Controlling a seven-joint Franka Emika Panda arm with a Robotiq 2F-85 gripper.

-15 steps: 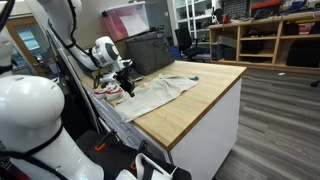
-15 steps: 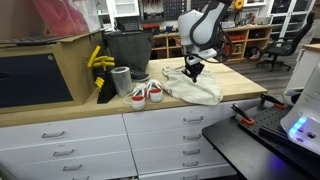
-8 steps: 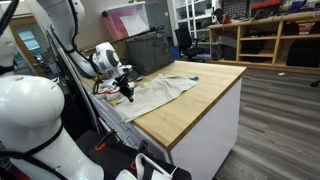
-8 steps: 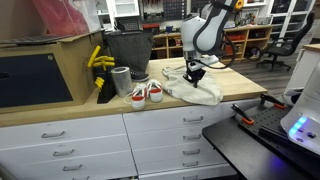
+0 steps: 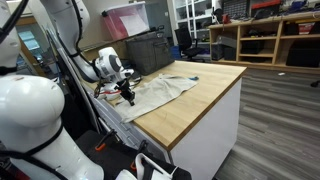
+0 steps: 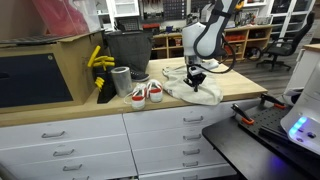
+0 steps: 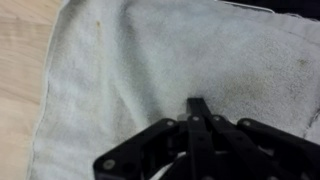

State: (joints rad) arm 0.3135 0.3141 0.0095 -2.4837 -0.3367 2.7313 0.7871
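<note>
— What do you have on screen?

— A long wooden counter (image 5: 205,92), and spread over one end of it a pale, rumpled towel (image 6: 203,90). A pair of white sneakers (image 6: 147,93) sits just beside the towel's edge, apart from the arm.

— And the end effector (image 6: 196,81)?

— Down on the towel, near the middle of its crumpled part. In the wrist view its fingers (image 7: 198,112) are clenched tight together, tips against the cloth (whether a fold is caught between them, I can't tell).

— So which step is this?

— I'd judge it's the approach, the lowering onto the towel. A next move calls for opening the fingers to grab the cloth, then a slow, straight lift, watching that the fabric rises with the tips and keeps off the sneakers.
</note>
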